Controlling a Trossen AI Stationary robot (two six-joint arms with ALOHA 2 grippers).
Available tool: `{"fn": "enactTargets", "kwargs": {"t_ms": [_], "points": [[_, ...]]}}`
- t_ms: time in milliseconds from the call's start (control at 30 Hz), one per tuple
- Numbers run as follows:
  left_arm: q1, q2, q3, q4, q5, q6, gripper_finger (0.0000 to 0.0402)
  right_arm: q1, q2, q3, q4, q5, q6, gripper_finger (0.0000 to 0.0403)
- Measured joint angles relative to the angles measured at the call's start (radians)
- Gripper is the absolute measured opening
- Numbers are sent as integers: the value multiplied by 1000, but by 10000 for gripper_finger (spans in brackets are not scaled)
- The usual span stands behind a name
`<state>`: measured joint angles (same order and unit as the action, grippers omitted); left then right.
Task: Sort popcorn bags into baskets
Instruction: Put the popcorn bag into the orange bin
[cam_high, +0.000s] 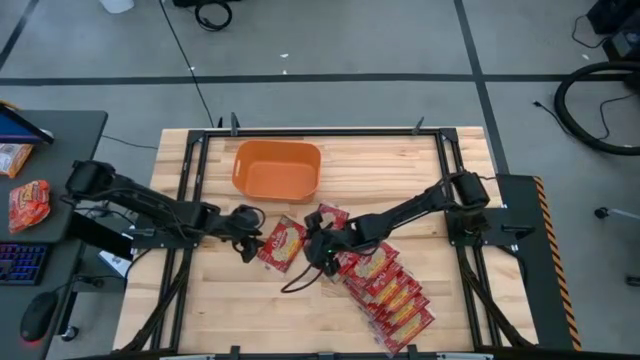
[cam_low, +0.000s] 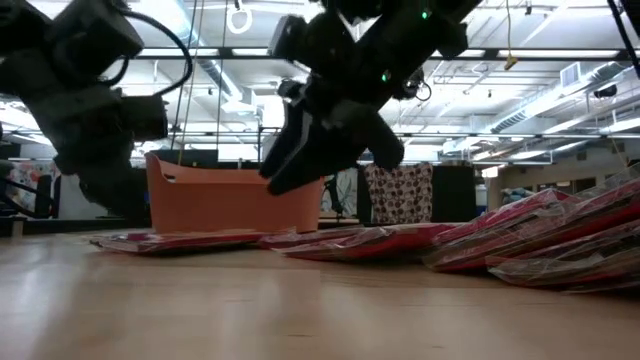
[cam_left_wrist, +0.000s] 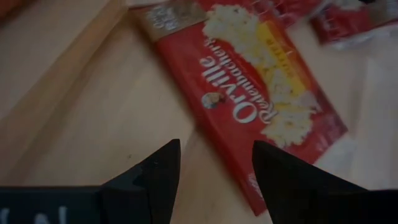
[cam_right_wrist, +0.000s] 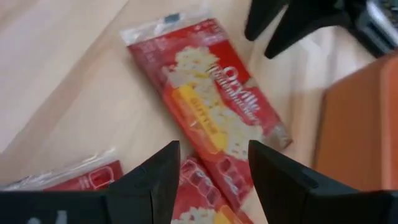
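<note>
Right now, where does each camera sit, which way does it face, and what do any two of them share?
High view: overhead, straight down on the table; both arms, tub, bags.
Low view: tabletop height, level toward the room; both arms hang in from above.
Left wrist view: on the left arm, down past the open left gripper at one bag.
Right wrist view: on the right arm, past the open right gripper.
Shared: both wrist views show the same loose bag.

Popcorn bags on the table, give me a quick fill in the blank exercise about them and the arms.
1. The orange basket holds ____ popcorn bags.
2. The lone popcorn bag lies between the left gripper and the ____ gripper.
3. The row of popcorn bags lies under the ____ arm.
4. Both grippers' jaws are ____.

Missing words: no; right; right; open
</note>
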<state>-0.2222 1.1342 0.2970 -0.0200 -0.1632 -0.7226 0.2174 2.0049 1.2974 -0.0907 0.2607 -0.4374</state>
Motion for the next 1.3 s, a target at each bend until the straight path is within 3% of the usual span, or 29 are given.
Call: {"fn": "enactTargets", "kwargs": {"t_ms": [500, 733, 1067, 1167, 1300], "points": [[0, 116, 0, 84, -10, -6, 203, 1, 153, 9, 216, 17, -291, 192], [0, 118, 0, 91, -12, -7, 203, -1, 181, 12, 302, 24, -393, 163], [0, 118, -1, 100, -12, -4, 203, -14, 179, 12, 281, 5, -371, 63], [0, 118, -1, 100, -12, -2, 203, -3, 169, 14, 260, 18, -347, 57], [0, 118, -1, 104, -14, 1, 203, 3, 158, 98, 108, -17, -281, 78]]}}
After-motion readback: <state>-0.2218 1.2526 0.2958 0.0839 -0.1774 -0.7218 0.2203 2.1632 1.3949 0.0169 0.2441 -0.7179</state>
